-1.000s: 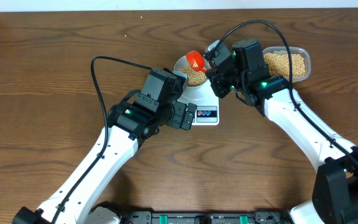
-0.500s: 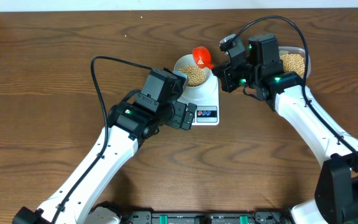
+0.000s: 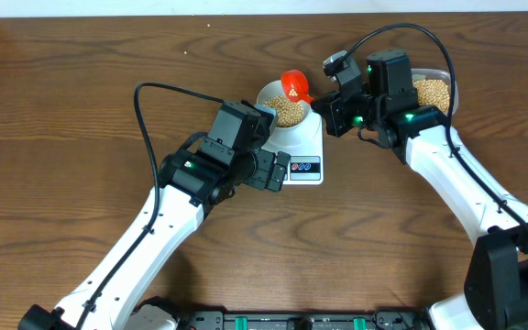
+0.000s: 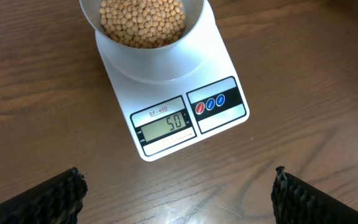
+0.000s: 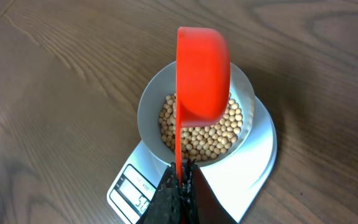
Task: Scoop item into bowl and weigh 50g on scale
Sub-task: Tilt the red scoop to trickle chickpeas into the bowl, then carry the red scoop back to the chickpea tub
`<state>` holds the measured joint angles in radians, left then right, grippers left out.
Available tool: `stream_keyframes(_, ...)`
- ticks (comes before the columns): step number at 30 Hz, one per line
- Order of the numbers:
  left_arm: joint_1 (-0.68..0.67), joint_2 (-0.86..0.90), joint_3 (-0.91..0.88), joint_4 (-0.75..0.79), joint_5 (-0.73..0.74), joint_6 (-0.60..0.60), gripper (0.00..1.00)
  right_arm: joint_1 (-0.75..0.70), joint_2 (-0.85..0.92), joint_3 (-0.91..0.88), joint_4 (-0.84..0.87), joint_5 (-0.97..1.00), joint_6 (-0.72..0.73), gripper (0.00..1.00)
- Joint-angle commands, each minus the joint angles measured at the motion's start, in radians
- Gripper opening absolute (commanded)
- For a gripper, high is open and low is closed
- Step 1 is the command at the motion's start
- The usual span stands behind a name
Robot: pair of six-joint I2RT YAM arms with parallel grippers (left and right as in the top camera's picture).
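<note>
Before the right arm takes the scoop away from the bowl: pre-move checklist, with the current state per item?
1. Scale display reads 50: ok.
2. Bowl sits fully on the scale, beans inside: ok.
3. Right gripper shut on the handle of the red scoop: ok.
4. Scoop emptied: ok, at most a few beans left.
5. Left gripper open, touching neither scale nor bowl: ok.
6. No loose beans on the table around the scale: ok.
</note>
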<state>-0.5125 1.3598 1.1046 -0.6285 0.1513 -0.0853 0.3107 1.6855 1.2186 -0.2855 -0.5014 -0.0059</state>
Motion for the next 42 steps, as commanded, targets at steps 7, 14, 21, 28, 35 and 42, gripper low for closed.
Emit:
stream_keyframes(7, -0.002, 0.006, -0.008, -0.004, -0.006, -0.002, 0.98, -0.088, -0.047, 0.027, 0.026, -0.138, 0.051, 0.01)
stream_keyframes(14, -0.002, 0.006, -0.008, -0.004, -0.006, -0.002, 0.98, -0.224, -0.126, 0.027, -0.044, -0.155, 0.041, 0.01)
stream_keyframes(21, -0.002, 0.006, -0.008, -0.004, -0.006, -0.002, 0.98, -0.385, -0.226, 0.027, -0.176, -0.084, -0.008, 0.01)
stream_keyframes(28, -0.002, 0.006, -0.008, -0.004, -0.006, -0.002, 0.98, -0.446, -0.252, 0.026, -0.296, 0.209, -0.132, 0.01)
stream_keyframes(35, -0.002, 0.006, -0.008, -0.004, -0.006, -0.002, 0.97, -0.377, -0.198, 0.026, -0.313, 0.528, -0.191, 0.02)
stream_keyframes(42, -0.002, 0.006, -0.008, -0.004, -0.006, -0.002, 0.97, -0.254, -0.182, 0.026, -0.298, 0.846, -0.244, 0.02)
